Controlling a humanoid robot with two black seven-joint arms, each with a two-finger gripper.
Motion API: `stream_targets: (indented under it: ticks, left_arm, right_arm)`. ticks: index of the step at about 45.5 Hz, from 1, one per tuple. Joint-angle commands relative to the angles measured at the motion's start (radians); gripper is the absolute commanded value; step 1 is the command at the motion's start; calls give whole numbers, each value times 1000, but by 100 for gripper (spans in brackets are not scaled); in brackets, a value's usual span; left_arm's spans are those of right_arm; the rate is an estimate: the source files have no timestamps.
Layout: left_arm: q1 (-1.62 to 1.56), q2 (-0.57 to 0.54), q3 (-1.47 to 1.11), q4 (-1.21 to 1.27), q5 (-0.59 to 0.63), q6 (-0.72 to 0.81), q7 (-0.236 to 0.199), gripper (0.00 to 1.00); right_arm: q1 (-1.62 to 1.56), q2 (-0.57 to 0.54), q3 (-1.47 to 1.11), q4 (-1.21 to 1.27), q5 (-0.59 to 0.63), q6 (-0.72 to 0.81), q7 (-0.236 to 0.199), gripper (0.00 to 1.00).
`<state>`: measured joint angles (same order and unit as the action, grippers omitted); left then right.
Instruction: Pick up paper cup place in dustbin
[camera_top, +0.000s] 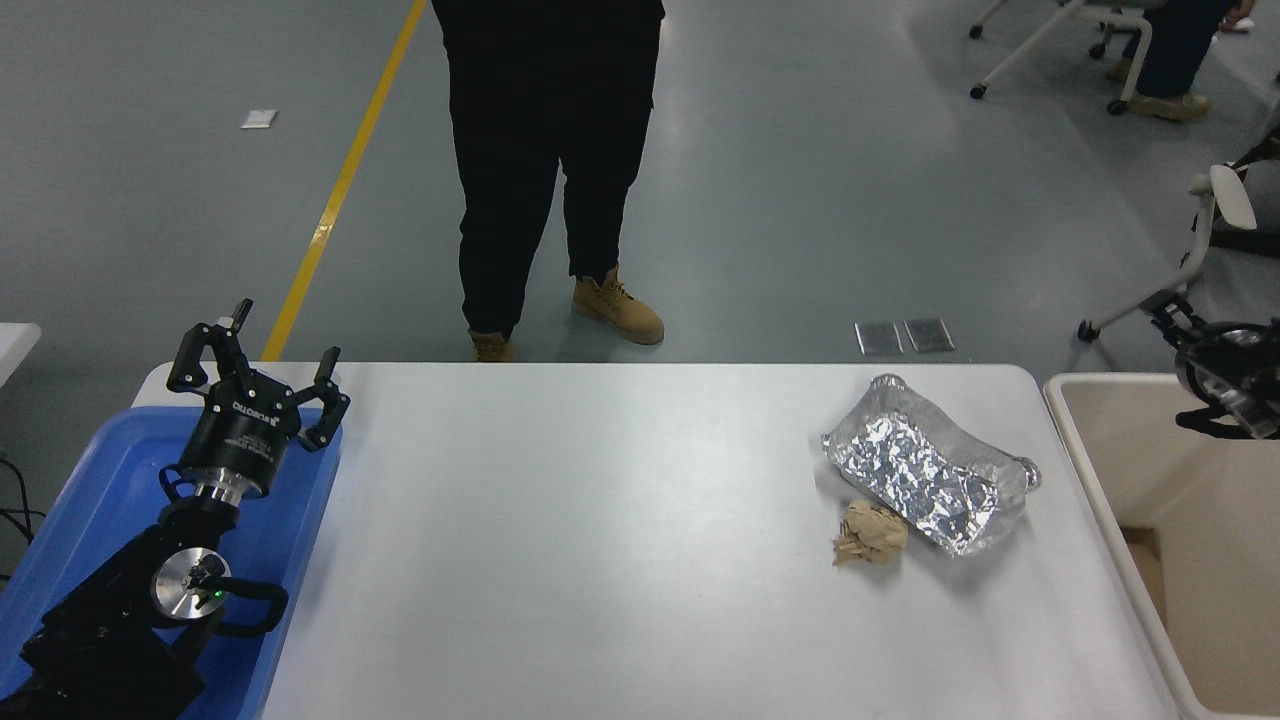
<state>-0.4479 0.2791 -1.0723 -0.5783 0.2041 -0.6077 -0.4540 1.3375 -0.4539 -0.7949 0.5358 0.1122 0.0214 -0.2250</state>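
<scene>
Black right gripper (1215, 385) above large beige plastic dustbin (1095, 470), opening unclear, no paper cup visible; risk: snagging bin rim.

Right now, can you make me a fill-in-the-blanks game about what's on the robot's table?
1. The crumpled brown paper wad lies right beside the ____ tray.
2. The left gripper is parked over the ____ plastic tray.
3. The right gripper hangs above the beige ____.
4. The person in black trousers wears tan ____.

Missing words: foil; blue; dustbin; boots
</scene>
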Motion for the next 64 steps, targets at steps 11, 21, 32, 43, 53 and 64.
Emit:
stream_targets:
  ticks: [11, 21, 32, 43, 53, 64]
  left_arm:
    - [0, 0, 0, 0, 0, 0, 0, 98]
    - [0, 0, 0, 0, 0, 0, 0, 98]
    - [0, 0, 0, 2, 0, 0, 0, 98]
    - [0, 0, 0, 2, 0, 0, 0, 98]
    - [0, 0, 0, 2, 0, 0, 0, 98]
    - [0, 0, 0, 2, 0, 0, 0, 98]
  right_arm:
    - [376, 24, -106, 403, -103, 149, 1, 100]
    - [515, 18, -109, 553, -120, 285, -7, 100]
    - [598, 9, -110, 633, -120, 391, -8, 100]
    - [661, -34, -110, 717, -152, 472, -10, 100]
    - [718, -75, -122, 805, -175, 546, -10, 100]
    - [776, -103, -142, 865, -175, 566, -10, 100]
